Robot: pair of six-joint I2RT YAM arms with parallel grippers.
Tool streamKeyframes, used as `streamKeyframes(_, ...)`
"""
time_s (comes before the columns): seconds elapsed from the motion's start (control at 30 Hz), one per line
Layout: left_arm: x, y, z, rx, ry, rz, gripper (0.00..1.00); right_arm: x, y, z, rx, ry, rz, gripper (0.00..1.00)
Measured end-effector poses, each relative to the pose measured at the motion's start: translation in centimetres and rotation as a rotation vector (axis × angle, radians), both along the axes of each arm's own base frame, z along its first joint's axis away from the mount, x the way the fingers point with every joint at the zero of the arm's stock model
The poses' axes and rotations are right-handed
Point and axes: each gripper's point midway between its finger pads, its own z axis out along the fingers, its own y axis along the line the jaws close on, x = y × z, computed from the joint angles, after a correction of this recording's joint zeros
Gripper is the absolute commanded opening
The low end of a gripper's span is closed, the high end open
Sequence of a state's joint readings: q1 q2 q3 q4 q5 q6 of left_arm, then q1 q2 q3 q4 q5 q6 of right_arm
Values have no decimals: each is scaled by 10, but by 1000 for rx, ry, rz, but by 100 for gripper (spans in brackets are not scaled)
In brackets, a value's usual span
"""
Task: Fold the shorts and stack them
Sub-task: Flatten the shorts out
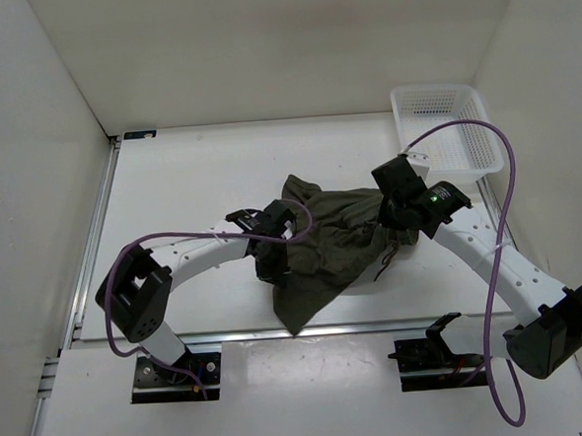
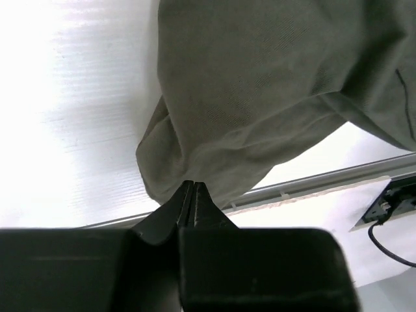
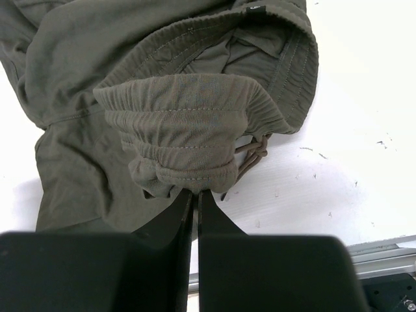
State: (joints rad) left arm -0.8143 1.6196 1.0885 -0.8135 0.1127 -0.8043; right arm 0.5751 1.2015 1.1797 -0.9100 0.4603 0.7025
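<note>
The dark olive-green shorts [image 1: 328, 250] hang from my right gripper, the rest lying on the table, with one leg drooping toward the near edge. My left gripper [image 1: 273, 241] is shut and empty; its closed fingertips are over the fabric [image 2: 234, 110] in the left wrist view [image 2: 192, 184]. My right gripper [image 1: 398, 223] is shut on the gathered elastic waistband [image 3: 188, 136], pinched at its tips [image 3: 195, 192]. The drawstring [image 3: 250, 156] dangles beside the waistband.
A white mesh basket [image 1: 444, 130] stands at the back right corner of the table. A metal rail [image 1: 308, 331] runs along the table's near edge. White walls enclose the left, back and right sides. Purple cables loop over both arms.
</note>
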Motion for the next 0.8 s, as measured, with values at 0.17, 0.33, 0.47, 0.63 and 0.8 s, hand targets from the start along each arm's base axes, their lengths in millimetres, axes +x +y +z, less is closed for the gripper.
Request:
streamKeyframes(0.17,-6,-3,-4,19,-6,-29,80,0,1,0,4,-1,2,0)
streamKeyframes(0.33,-11,-7,-5,25,-8,-32,99,1,1,0,4,-2,3,0)
streamKeyframes(0.47,-14,-8,-12,41,9,-33,99,1,1,1,5,-4,4,0)
streamKeyframes(0.63,-25,-9,-32,96,52,-50,99,1,2,1,6,-5,4,0)
streamKeyframes(0.8,-33,-10,-44,140,77,-65,80,1,2,1,6,-5,4,0)
